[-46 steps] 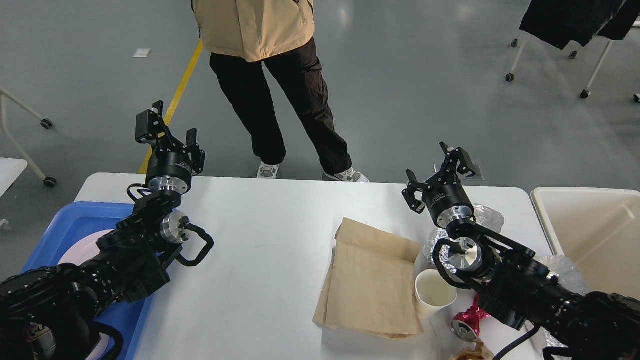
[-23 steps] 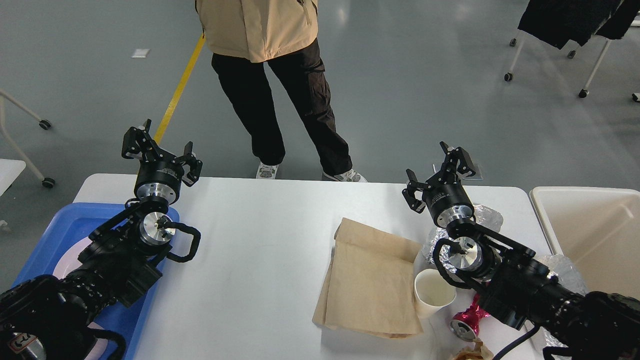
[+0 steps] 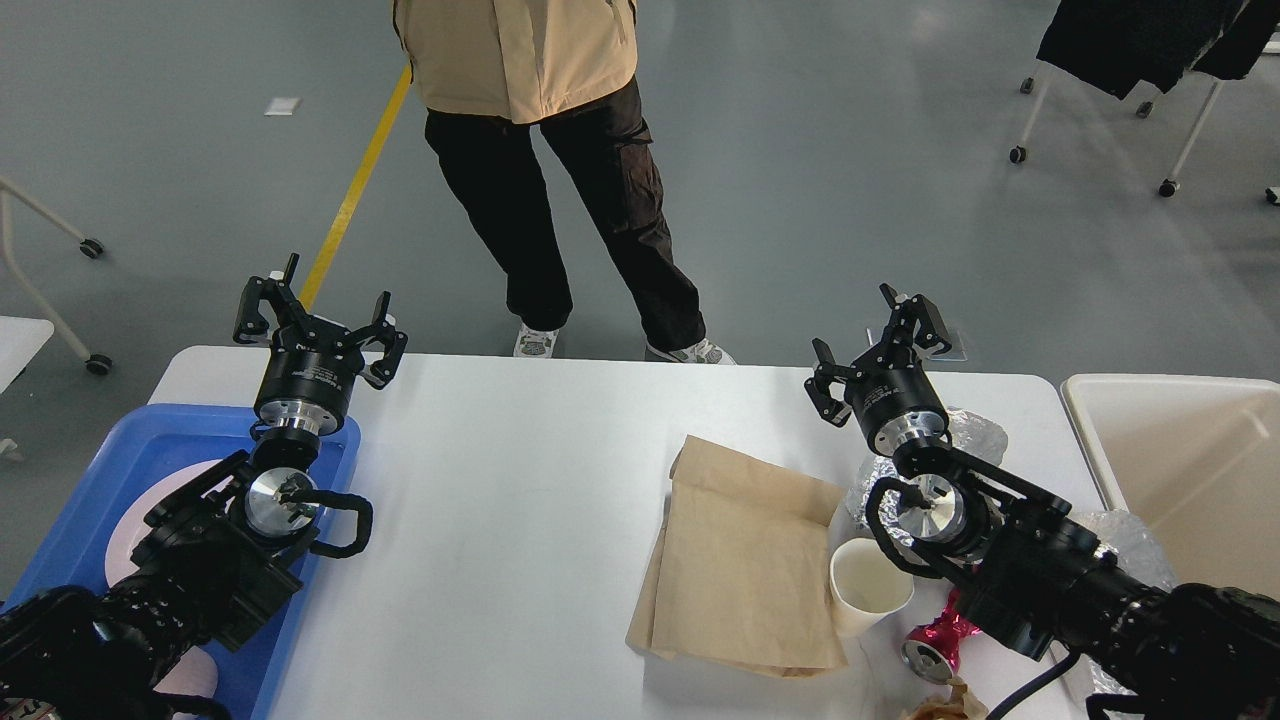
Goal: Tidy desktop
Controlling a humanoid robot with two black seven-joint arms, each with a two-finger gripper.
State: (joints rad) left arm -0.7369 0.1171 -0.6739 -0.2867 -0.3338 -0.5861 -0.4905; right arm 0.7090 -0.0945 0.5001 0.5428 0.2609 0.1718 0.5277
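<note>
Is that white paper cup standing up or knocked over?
Upright: the white paper cup shows its round open mouth facing up, beside the brown paper bag.

Even, bright overhead light; soft glare streaks on the grey floor [image 3: 800, 120] toward 12 o'clock. My arms cast faint shadows on the desktop [image 3: 520, 520]. Focus seems sharp, edges perhaps slightly bowed.

No writing, label, brand or number can be read anywhere here. The brown paper bag [image 3: 745, 560] on the table is plain, the white paper cup [image 3: 868, 592] at its four o'clock shows no print, and the crushed red can [image 3: 935, 645] is too small and too hidden to make out any lettering.
</note>
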